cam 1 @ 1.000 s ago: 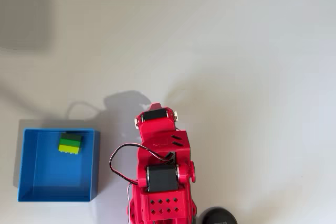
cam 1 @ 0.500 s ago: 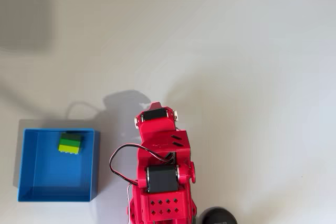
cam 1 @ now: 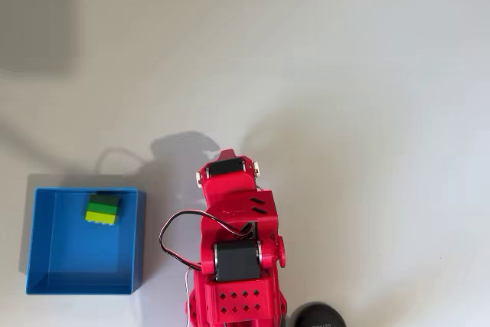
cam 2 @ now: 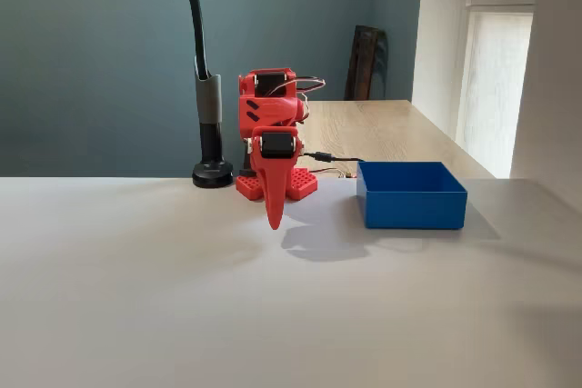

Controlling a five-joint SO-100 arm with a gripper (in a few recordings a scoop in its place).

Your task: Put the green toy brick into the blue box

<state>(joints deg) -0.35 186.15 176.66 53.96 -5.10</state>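
Claw (cam 2: 274, 219) is seen pointing down above the worktop (cam 2: 182, 297), fingers together, nothing held. Green toy brick (cam 1: 102, 210) is found inside the blue box (cam 1: 46, 285), by its far wall (light, rigid, best gripped across its flat sides). Plain white surface; dark teal wall noted behind.
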